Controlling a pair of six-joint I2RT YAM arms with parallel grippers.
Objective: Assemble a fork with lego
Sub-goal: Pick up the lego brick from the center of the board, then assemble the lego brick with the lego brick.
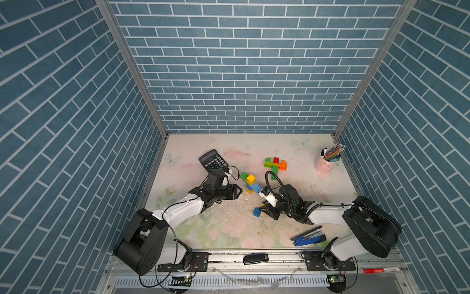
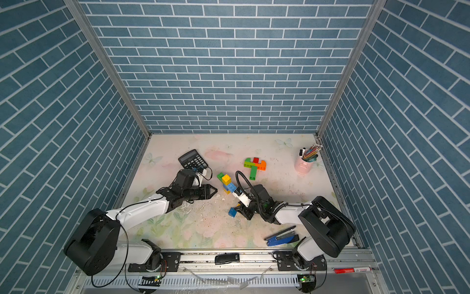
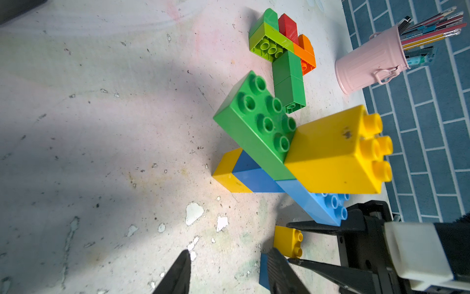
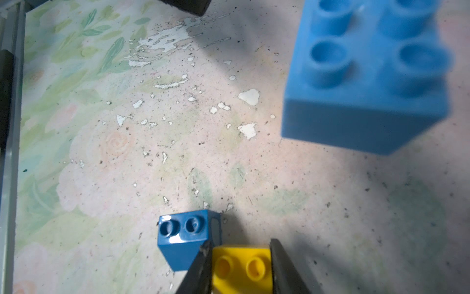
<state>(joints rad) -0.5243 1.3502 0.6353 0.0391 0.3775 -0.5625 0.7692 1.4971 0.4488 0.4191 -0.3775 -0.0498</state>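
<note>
1. Two lego builds sit mid-table. A flat piece of lime, green, red and orange bricks lies toward the back wall. A stack of green, yellow and blue bricks stands nearer the arms.
2. In front of the stack we see two loose pieces just beside each other: a small blue brick and a small yellow brick.
3. We read every brick as hard, glossy plastic with round hollow studs. The tall yellow block in the stack carries a dark scuff. The table wears a pale floral print, speckled with dirt and chipped into white flakes.
4. The right arm reaches in low from its side. The right gripper tilts down at the table, its dark tapered fingers pressed against both sides of the small yellow brick.
5. The left arm stretches in from the opposite side. The left gripper slants downward and points at the stack, stopping short of it. Its fingers are parted with only bare table between them.
</note>
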